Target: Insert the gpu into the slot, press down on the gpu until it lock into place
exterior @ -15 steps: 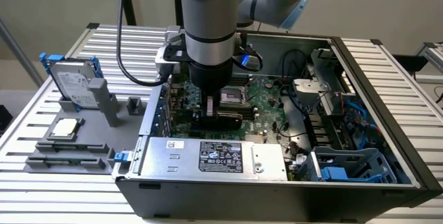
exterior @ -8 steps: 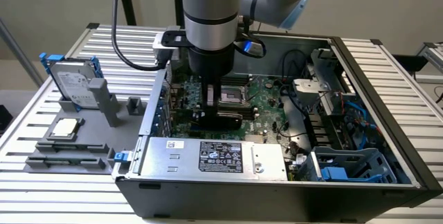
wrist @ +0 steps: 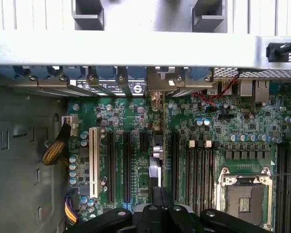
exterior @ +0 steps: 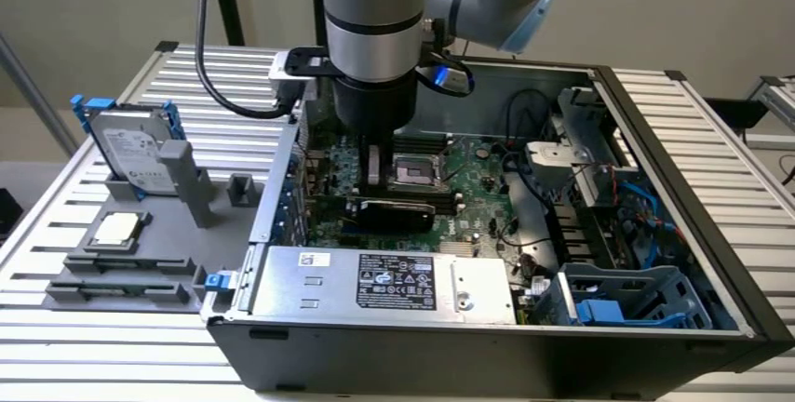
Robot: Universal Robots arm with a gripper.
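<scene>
Black-covered gpu [exterior: 389, 208] is sitting upright on the motherboard [exterior: 478, 183] mid-case, apparently in the slot; gripper [wrist: 157, 213] hovering above, jaws together, seemingly pressing; lock unconfirmed.

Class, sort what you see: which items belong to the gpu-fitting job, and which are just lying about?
Job in hand: gpu; end effector; motherboard.
Lying about: grey hard drive; square silver chip; power supply; blue drive cage.
</scene>
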